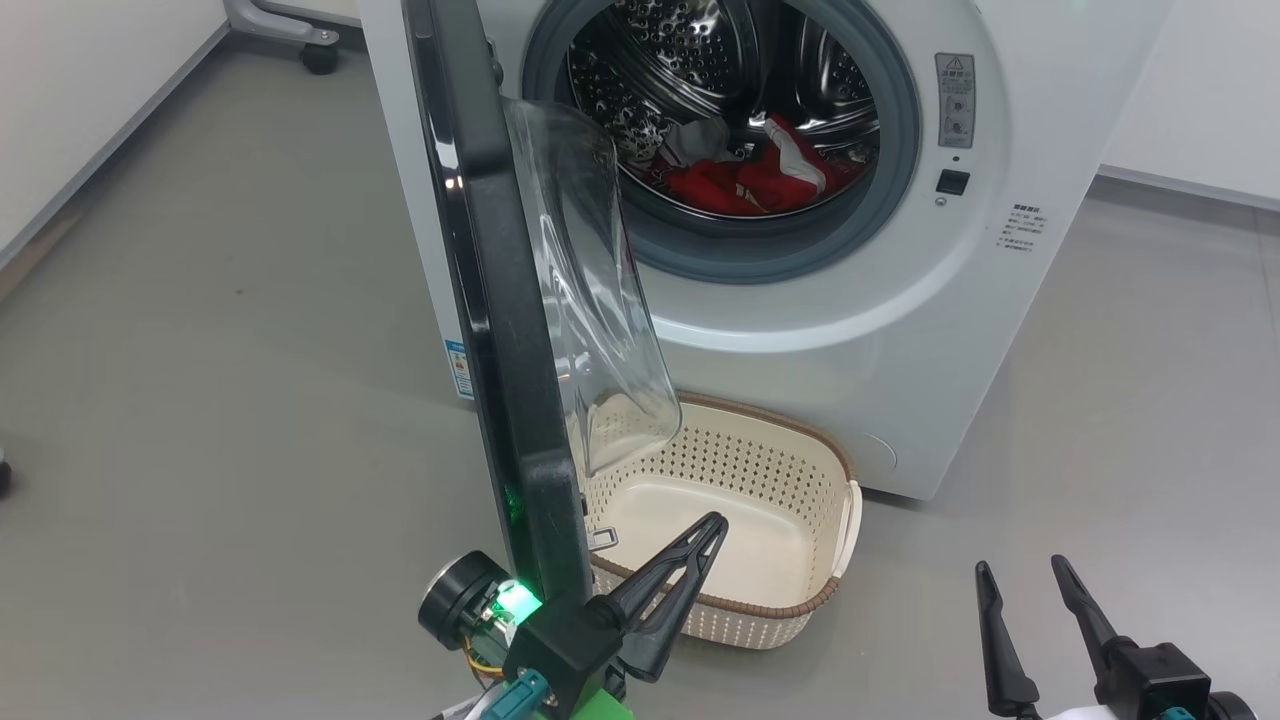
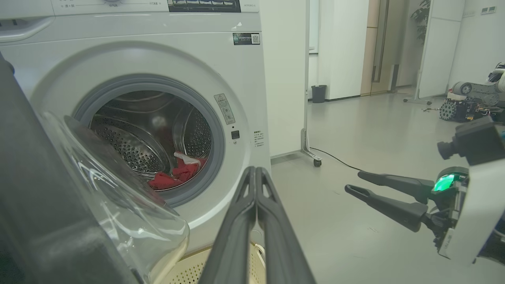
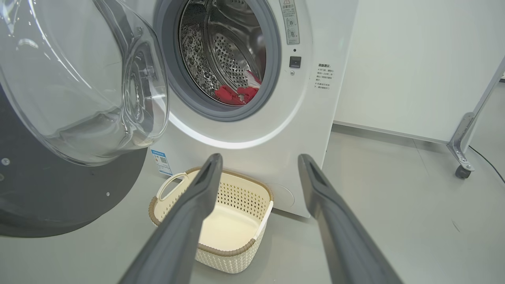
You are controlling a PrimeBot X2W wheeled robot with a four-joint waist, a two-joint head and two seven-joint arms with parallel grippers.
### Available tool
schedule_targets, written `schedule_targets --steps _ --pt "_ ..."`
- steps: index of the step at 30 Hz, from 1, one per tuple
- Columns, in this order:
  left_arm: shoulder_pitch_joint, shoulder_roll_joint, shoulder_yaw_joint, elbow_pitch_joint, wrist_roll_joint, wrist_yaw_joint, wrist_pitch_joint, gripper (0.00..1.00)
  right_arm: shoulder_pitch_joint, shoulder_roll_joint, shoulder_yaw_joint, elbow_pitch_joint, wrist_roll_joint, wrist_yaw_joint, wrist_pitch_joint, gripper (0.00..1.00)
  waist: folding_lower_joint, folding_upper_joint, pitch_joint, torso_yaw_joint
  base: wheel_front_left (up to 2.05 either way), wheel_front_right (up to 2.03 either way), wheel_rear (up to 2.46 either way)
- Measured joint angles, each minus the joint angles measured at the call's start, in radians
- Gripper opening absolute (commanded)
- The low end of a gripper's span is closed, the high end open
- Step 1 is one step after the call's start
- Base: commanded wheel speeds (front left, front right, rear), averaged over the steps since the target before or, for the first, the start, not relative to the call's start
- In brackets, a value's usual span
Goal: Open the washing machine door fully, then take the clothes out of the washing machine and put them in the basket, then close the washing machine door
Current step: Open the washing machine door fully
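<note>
The white washing machine (image 1: 880,340) stands ahead with its door (image 1: 500,300) swung out, seen edge-on, the clear glass dome facing the drum. Red and white clothes (image 1: 750,175) lie at the bottom of the steel drum, also seen as clothes (image 2: 177,175) and clothes (image 3: 234,94). The cream basket (image 1: 740,455) sits on the floor in front of the machine, with nothing in it. My left gripper (image 1: 715,522) is shut on nothing, close beside the door's lower edge, fingers pointing over the basket. My right gripper (image 1: 1018,566) is open, to the right of the basket, holding nothing.
Grey floor spreads left and right of the machine. A metal stand leg with a caster (image 3: 461,154) and a black cable (image 2: 335,157) are on the right. Another caster (image 1: 318,55) sits behind the machine's left. White walls close the back.
</note>
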Motion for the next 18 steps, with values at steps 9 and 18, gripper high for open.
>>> schedule_targets --steps 9,18 --pt "0.012 0.0 0.021 0.095 -0.001 0.04 0.042 0.0 0.0 0.004 -0.006 0.003 -0.002 0.003 0.0 1.0 0.0 0.0 0.009 -0.009 0.0 0.0 0.0" --pt "0.011 0.0 0.065 0.15 0.002 0.081 0.043 0.0 0.0 0.01 -0.015 0.007 -0.003 0.009 0.0 1.0 0.0 0.0 0.014 -0.016 0.0 0.0 0.0"
